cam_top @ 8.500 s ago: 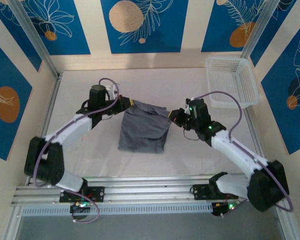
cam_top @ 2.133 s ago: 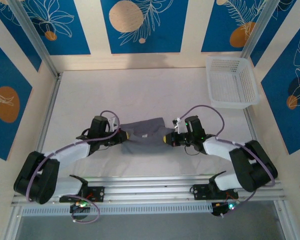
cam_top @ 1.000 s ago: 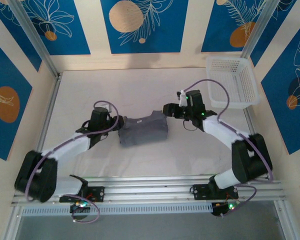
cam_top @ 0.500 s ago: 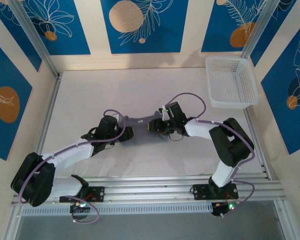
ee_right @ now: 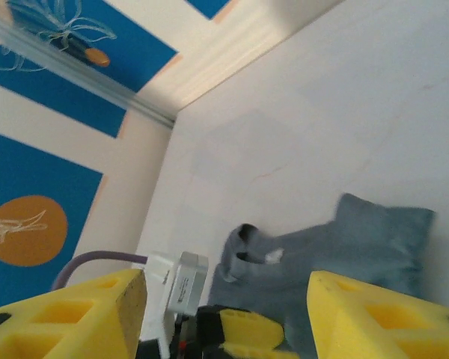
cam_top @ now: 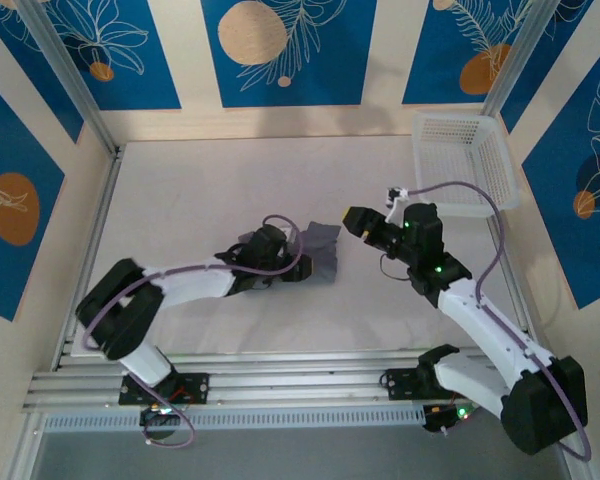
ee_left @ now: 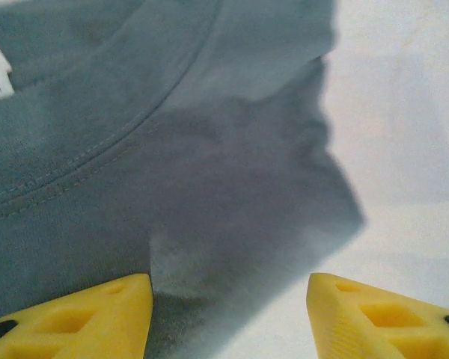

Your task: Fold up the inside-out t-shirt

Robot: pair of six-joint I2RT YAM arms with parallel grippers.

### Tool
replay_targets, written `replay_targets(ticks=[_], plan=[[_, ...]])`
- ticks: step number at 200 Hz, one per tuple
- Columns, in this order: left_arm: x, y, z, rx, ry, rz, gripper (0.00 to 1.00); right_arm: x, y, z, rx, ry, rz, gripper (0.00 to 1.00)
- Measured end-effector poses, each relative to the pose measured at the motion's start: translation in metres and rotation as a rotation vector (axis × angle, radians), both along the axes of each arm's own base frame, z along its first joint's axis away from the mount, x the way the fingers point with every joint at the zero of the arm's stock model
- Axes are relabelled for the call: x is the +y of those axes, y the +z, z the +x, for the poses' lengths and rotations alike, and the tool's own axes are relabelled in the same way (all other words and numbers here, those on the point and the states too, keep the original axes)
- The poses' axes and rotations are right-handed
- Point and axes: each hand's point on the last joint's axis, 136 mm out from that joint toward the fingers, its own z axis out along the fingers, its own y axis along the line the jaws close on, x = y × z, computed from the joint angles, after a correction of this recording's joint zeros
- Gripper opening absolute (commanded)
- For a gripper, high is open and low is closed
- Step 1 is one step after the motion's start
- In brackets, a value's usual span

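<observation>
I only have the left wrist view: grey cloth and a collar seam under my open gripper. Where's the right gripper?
Observer: The right gripper is off the t-shirt, just past its right edge, open and empty.
Operator: Is the shirt spread flat?
Observer: No, it's folded over; your left gripper is over its left part.
Operator: And the basket?
Observer: The white basket sits at the far right corner, well apart from the shirt.

Both arms reach inward; left gripper (ee_left: 228,293) and right gripper (ee_right: 226,286) seemingly open, empty.
</observation>
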Motion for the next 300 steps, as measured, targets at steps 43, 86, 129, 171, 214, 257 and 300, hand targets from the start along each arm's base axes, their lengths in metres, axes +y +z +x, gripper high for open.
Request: replay_targets(ticks=[43,86,129,171,214,257,300], plan=[[0.020,-0.017,0.029,-0.030,0.031,0.066,0.54,-0.016,-0.043,-0.015,0.136,-0.042,-0.036,0.59],[0.102,-0.019,0.098,-0.085,0.140,0.219,0.50,-0.020,-0.042,-0.017,0.139,-0.051,-0.037,0.59],[0.194,-0.016,0.154,-0.078,0.285,0.306,0.55,-0.020,-0.039,-0.017,0.144,-0.047,-0.035,0.59],[0.227,-0.001,0.181,-0.071,0.318,0.237,0.74,-0.022,-0.023,-0.022,0.121,-0.043,-0.027,0.60],[0.197,0.040,0.165,-0.074,0.331,0.200,0.80,-0.022,-0.018,-0.024,0.109,-0.040,-0.014,0.59],[0.208,0.019,0.141,0.104,0.575,0.313,0.59,-0.018,-0.028,-0.021,0.149,-0.030,-0.004,0.59],[0.256,-0.021,0.150,0.265,0.772,0.364,0.49,-0.020,-0.020,-0.025,0.130,-0.031,0.004,0.59]])
